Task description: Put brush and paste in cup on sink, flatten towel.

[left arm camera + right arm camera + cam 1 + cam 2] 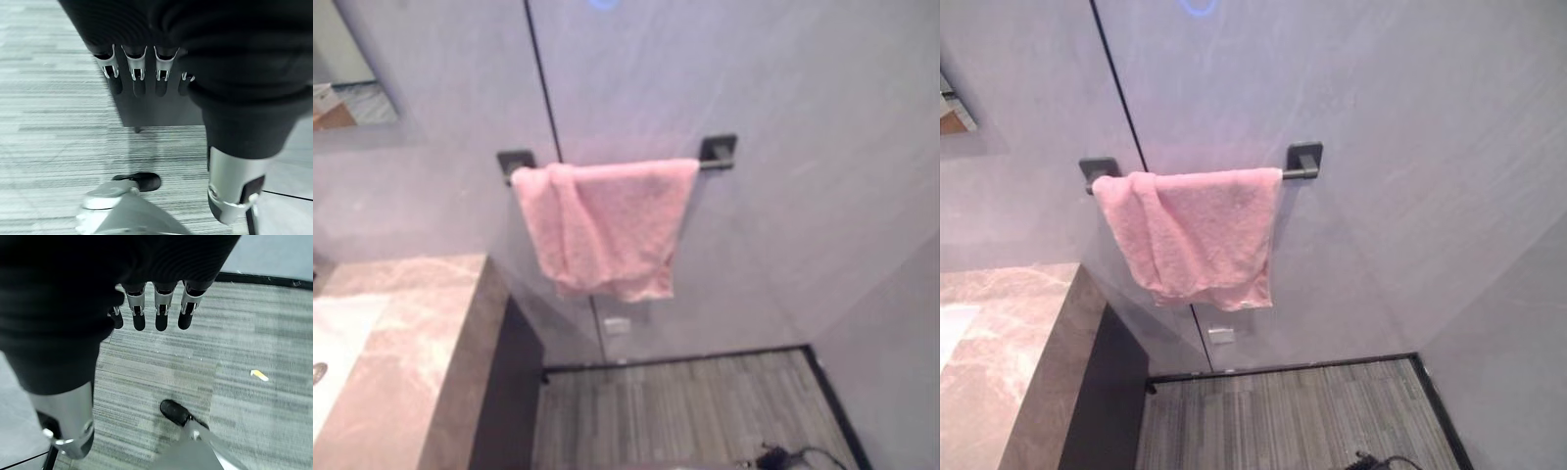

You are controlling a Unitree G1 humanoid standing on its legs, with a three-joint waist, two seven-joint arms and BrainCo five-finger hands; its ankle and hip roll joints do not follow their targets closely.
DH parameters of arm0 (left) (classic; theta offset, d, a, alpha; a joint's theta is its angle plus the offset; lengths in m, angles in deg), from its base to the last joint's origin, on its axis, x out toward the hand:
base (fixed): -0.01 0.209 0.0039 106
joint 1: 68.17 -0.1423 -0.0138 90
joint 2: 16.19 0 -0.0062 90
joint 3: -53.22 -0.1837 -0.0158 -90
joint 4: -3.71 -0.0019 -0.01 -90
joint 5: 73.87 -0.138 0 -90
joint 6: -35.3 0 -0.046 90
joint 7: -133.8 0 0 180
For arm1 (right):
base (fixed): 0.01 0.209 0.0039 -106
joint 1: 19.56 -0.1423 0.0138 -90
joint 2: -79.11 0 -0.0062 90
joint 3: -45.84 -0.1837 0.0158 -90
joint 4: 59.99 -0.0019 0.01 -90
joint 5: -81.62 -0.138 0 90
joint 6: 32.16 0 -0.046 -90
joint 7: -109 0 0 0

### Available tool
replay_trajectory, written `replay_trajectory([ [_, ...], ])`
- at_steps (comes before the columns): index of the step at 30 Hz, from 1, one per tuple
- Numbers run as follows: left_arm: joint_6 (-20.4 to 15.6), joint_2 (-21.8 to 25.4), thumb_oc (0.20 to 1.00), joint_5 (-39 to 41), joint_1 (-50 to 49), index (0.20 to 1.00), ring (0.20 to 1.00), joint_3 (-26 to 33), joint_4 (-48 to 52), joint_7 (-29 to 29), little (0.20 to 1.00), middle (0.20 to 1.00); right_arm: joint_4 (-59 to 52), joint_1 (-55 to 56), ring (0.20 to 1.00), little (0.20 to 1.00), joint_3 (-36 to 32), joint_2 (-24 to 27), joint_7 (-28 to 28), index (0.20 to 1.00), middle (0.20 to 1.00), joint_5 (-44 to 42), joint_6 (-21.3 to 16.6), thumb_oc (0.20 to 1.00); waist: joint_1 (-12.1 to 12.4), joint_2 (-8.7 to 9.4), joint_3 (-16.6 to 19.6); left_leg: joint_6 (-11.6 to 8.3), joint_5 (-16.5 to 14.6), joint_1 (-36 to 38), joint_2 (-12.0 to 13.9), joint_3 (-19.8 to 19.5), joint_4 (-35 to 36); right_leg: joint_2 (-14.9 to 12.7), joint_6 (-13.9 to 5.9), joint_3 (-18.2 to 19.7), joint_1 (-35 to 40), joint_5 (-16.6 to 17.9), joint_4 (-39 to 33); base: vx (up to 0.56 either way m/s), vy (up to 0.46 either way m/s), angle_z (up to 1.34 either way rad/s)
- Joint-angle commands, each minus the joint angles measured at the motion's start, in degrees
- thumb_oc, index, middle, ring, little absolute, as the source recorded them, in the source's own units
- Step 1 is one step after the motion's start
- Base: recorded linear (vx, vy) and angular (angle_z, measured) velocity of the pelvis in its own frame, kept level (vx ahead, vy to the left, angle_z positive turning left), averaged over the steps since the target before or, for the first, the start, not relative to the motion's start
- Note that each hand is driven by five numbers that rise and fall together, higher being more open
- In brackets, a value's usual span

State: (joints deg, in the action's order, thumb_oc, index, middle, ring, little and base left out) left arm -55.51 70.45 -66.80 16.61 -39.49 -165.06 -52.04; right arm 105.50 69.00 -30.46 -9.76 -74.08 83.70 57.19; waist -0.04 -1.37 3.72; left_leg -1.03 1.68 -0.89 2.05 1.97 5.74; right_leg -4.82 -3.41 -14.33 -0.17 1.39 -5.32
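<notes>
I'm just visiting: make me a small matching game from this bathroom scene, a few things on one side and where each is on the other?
Things:
1. pink towel
2. rail
3. marble counter
4. left hand

Places:
A. beside the wall, at the left
B. hangs bunched over the rail
C. open, above the striped floor
D. fixed on the grey wall

Pairs: 1-B, 2-D, 3-A, 4-C

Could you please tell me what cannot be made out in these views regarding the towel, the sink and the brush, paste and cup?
- Pink towel on the rail: bunched toward its left end; its rear drape is hidden by the front.
- Sink basin: cut off by the eye views' left edge, so whether brush, paste or cup sit there cannot be told.
- Left hand and right hand: fingers straight above the floor, holding nothing.
</notes>
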Motion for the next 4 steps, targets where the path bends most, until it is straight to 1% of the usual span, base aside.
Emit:
replay_trajectory([
  [1,-1.1,1.3,1.0,0.5,3.5,1.0,1.0,1.4,-2.6,1.0,1.0,1.0,-0.5,-3.3,1.0,1.0,0.7,0.1,1.7,1.0,1.0,-3.1,-1.8,1.0,-0.2,2.35,-1.9,-0.49,-2.5,-0.2,-0.2,-2.4,-0.7,0.1,-0.91,-3.4,2.2,-3.5,0.3,0.01,-0.012,0.16],
  [4,-1.5,1.6,1.0,1.0,3.3,1.0,1.0,1.0,-1.3,1.3,1.0,1.0,-1.6,-3.3,1.0,1.0,1.0,0.6,1.5,1.0,1.0,-3.0,-2.3,1.0,-0.4,2.31,-1.8,-0.45,-2.4,-0.3,-0.3,-2.6,-0.7,0.1,-1.0,-3.7,2.3,-3.6,0.3,0.01,0.0,0.14],
])
